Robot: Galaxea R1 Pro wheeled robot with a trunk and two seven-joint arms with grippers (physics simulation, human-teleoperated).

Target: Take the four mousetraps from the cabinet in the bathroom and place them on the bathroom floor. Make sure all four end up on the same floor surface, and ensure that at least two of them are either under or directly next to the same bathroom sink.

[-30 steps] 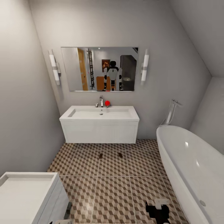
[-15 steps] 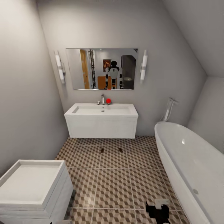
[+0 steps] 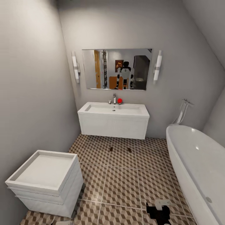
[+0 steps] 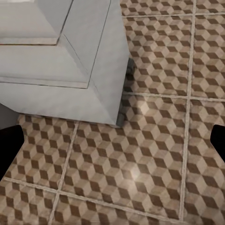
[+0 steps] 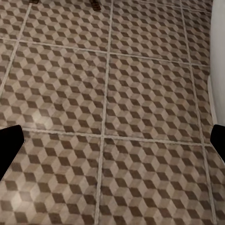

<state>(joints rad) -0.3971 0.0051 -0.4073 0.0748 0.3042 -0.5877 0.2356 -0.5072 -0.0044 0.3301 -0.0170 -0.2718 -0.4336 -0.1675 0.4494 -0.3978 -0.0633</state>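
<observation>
I see a brown, beige and white cube-patterned floor (image 3: 125, 184), a white sink (image 3: 113, 120), bathtub (image 3: 200, 168) and drawer unit (image 3: 47, 181), grey walls (image 3: 34, 93)

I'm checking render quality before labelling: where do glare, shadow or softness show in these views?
Head view: soft, slightly blurry overall; a bright highlight on the bathtub's inner surface, lit wall lamps beside the mirror, a dim left wall, and the two mousetraps too small to resolve. Left wrist view: a pale sheen on the bathroom floor and a dark shadow beside the white drawer unit. Right wrist view: evenly lit, faint sheen.
</observation>
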